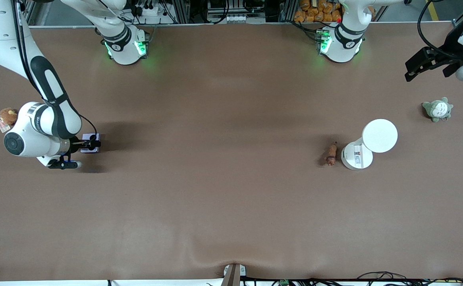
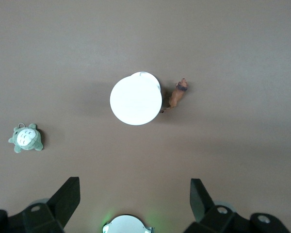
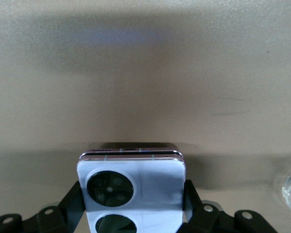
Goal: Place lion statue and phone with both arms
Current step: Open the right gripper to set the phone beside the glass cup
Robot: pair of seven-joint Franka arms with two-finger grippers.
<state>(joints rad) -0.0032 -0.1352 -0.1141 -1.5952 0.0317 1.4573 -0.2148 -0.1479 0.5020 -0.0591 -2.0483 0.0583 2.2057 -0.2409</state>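
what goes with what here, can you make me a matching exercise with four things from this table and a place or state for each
Things:
1. phone
2. lion statue
3. grey-green plush
4. left gripper

Places or states:
A. lying beside the white lamp
B. open, in the air above the left arm's end of the table
C. clamped between the right gripper fingers
D. alone near the left arm's end of the table

Pairs: 1-C, 2-A, 3-D, 4-B
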